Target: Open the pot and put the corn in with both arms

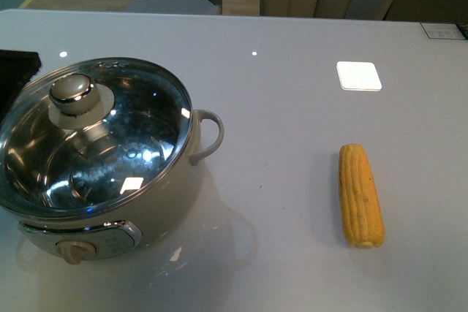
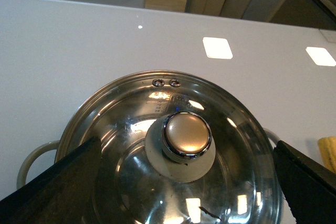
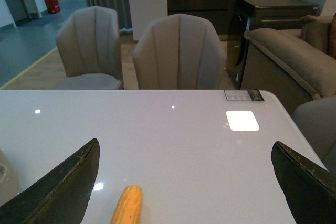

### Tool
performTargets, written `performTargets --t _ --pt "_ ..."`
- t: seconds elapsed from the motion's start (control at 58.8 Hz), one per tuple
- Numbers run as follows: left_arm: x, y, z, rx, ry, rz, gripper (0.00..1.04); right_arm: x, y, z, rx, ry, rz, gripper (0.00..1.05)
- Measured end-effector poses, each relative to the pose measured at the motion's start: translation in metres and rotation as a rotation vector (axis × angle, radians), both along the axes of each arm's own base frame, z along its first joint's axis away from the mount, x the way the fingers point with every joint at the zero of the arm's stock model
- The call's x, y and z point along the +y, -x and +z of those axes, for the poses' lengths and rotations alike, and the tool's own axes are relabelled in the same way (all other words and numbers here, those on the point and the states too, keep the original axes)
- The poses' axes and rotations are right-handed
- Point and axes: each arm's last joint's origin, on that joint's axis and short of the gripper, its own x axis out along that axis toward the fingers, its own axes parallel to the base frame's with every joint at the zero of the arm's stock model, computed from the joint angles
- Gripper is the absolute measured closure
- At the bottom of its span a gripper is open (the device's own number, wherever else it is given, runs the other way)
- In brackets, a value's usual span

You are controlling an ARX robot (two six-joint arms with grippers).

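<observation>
Nearest, the cream pot (image 1: 172, 195) sits by the glossy tabletop's (image 1: 278, 93) near-left corner with its domed glass lid (image 1: 139, 151) on. The ribbed yellow corn (image 1: 360, 195) lies toward the near-right edge. Only the wrist views show claws clearly. The left gripper (image 2: 186, 141) gapes wide and empty over the shiny lid knob (image 2: 186, 132). The right gripper (image 3: 185, 142) spreads wide and empty near the corn. Beyond stand padded chairs (image 3: 178, 51).
</observation>
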Motion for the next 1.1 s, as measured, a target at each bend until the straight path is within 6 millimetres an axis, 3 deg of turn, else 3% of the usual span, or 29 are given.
performTargets --t 0.255,0.595,1.105 --pt "-0.015 -0.028 -0.026 0.067 -0.042 -0.065 0.07 0.000 0.000 0.000 0.000 0.000 0.000 0.09" --pt "-0.023 -0.062 -0.034 0.108 -0.029 -0.111 0.07 0.000 0.000 0.000 0.000 0.000 0.000 0.09" --pt "-0.024 -0.070 -0.038 0.241 -0.040 -0.095 0.07 0.000 0.000 0.000 0.000 0.000 0.000 0.09"
